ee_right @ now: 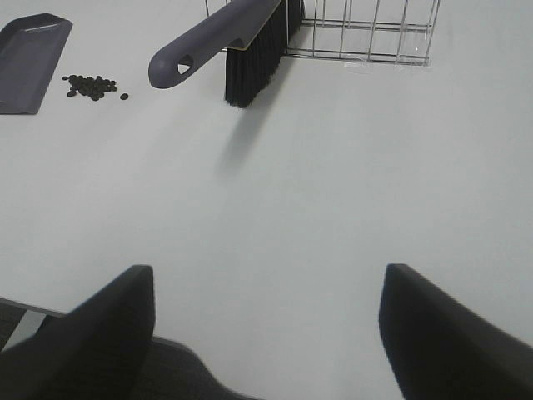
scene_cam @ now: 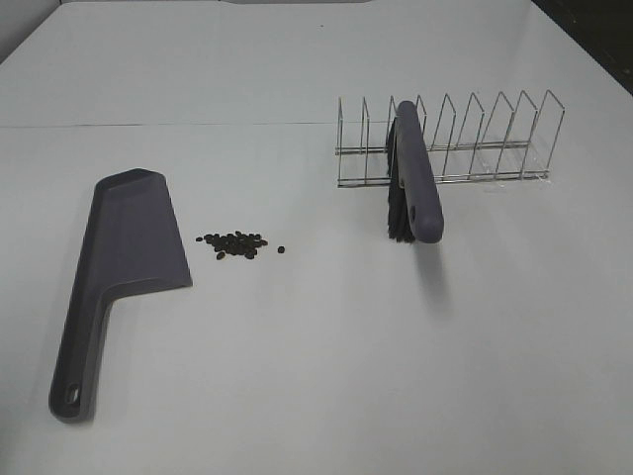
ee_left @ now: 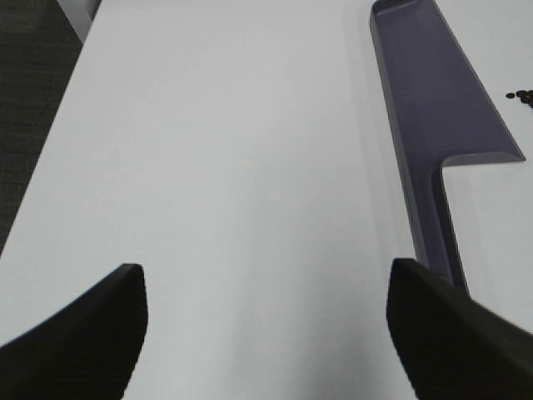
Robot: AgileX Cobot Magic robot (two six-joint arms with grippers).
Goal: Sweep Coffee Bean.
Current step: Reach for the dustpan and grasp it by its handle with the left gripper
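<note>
A small cluster of dark coffee beans (scene_cam: 235, 244) lies on the white table, just right of a purple-grey dustpan (scene_cam: 124, 257) lying flat. A purple brush (scene_cam: 413, 188) with black bristles leans in a wire rack (scene_cam: 450, 143), its handle sticking out toward the front. No gripper shows in the exterior view. In the left wrist view the left gripper (ee_left: 266, 333) is open and empty over bare table, beside the dustpan (ee_left: 437, 117); beans (ee_left: 523, 96) show at the edge. In the right wrist view the right gripper (ee_right: 266, 333) is open and empty, well short of the brush (ee_right: 229, 42), beans (ee_right: 92, 86) and dustpan (ee_right: 29, 58).
The wire rack (ee_right: 366, 33) has several upright dividers. The table's left edge and dark floor (ee_left: 33, 100) show in the left wrist view. The table's front edge (ee_right: 33, 312) shows near the right gripper.
</note>
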